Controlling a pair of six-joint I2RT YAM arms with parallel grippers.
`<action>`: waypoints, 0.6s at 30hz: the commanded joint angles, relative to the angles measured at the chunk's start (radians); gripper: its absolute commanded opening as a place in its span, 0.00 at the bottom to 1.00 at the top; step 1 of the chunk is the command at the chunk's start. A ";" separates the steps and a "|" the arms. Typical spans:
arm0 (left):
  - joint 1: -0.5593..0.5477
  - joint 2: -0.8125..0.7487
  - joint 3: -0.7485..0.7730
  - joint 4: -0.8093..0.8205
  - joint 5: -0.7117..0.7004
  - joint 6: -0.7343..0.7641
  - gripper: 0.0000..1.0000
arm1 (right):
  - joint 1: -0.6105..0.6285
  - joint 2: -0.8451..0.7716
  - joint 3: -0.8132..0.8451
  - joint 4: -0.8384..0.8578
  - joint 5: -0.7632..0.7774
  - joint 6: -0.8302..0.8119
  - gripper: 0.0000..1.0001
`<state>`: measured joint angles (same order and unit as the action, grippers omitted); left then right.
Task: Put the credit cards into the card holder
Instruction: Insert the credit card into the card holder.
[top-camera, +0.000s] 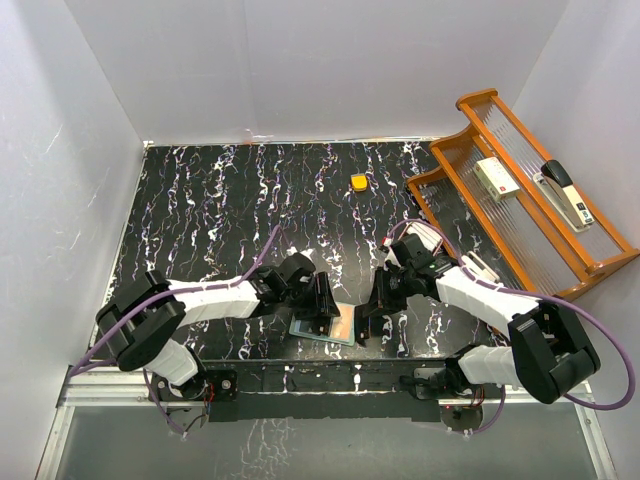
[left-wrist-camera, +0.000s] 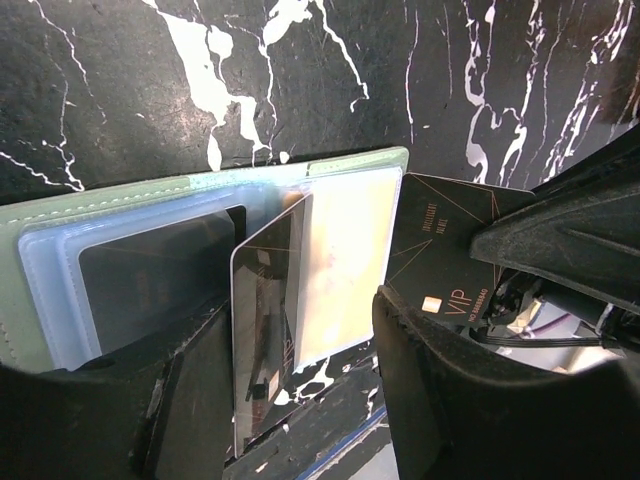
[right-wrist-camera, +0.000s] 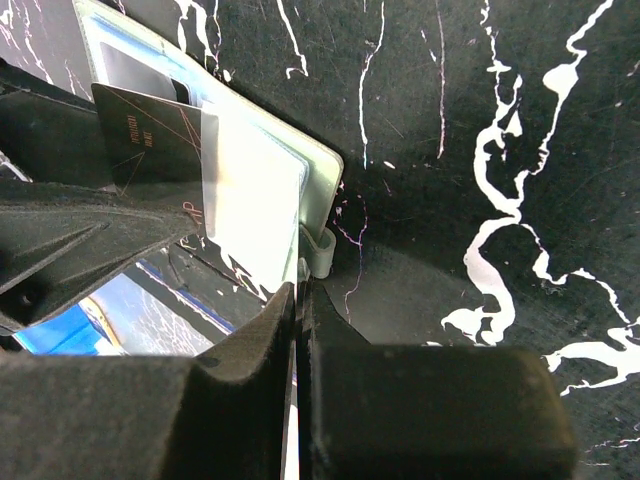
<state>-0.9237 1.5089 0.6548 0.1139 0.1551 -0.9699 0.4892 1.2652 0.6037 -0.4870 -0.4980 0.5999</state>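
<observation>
The pale green card holder lies open near the table's front edge, its clear pockets facing up. One dark credit card sits inside the left pocket. A second credit card stands tilted on its edge at the middle pockets and leans against one finger of my left gripper, whose jaws stand apart around it. A black VIP card shows at the holder's right end, partly behind my other finger. My right gripper is shut on the VIP card.
A small orange block sits mid-table at the back. A wooden tiered rack at the right holds a stapler and a small box. The table's front edge runs just under both grippers.
</observation>
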 joint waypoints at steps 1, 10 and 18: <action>-0.004 0.008 0.033 -0.221 -0.146 0.052 0.52 | 0.003 -0.018 0.033 0.012 0.026 0.004 0.00; -0.005 -0.007 0.077 -0.320 -0.209 0.064 0.55 | 0.003 -0.047 0.055 -0.031 0.042 -0.012 0.00; -0.005 -0.012 0.106 -0.353 -0.227 0.071 0.56 | 0.003 -0.046 0.061 -0.037 0.047 -0.017 0.00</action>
<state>-0.9318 1.4975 0.7467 -0.1177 -0.0036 -0.9340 0.4896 1.2377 0.6197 -0.5247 -0.4648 0.5991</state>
